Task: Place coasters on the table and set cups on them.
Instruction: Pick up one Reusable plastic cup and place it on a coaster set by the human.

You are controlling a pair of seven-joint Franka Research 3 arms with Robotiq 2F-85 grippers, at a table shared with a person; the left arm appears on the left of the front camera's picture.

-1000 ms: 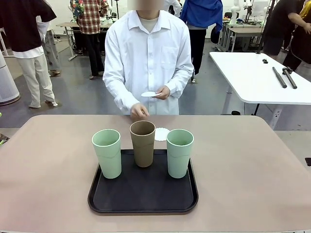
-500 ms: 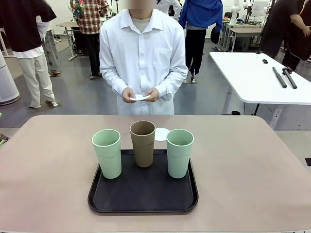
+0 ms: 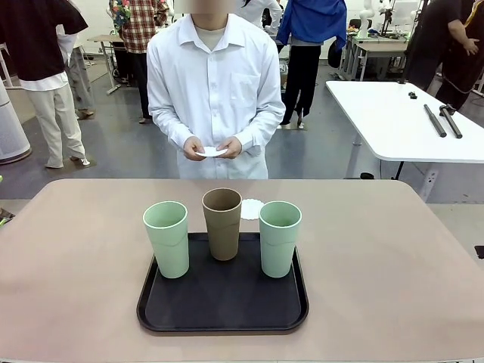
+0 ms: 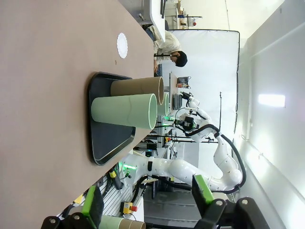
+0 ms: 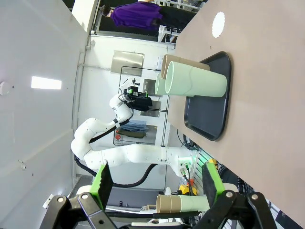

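Three cups stand upright on a black tray (image 3: pixel 223 310): a pale green cup (image 3: pixel 165 238) at left, a tan-brown cup (image 3: pixel 222 223) in the middle and a pale green cup (image 3: pixel 280 238) at right. One white lacy coaster (image 3: pixel 252 208) lies on the beige table (image 3: pixel 83 257) just behind the tray. Across the table, the person's hands hold another coaster (image 3: pixel 212 152) at waist height. My left gripper (image 4: pixel 147 200) is open and far from the green cup (image 4: pixel 126 110), brown cup (image 4: pixel 138 86) and coaster (image 4: pixel 122 45). My right gripper (image 5: pixel 157 183) is open too, far from the green cup (image 5: pixel 198 82) and coaster (image 5: pixel 218 24).
A white-topped table (image 3: pixel 401 121) with black tools stands at the back right. Other people walk behind the person. Wide bare tabletop lies left and right of the tray (image 4: pixel 102 143). Each wrist view shows the other white arm (image 4: pixel 190 167) (image 5: pixel 124 152) farther off.
The person's hand has lifted from near the table's far edge and joined the other hand on a coaster at the waist. The cups, the tray and the coaster on the table have not moved.
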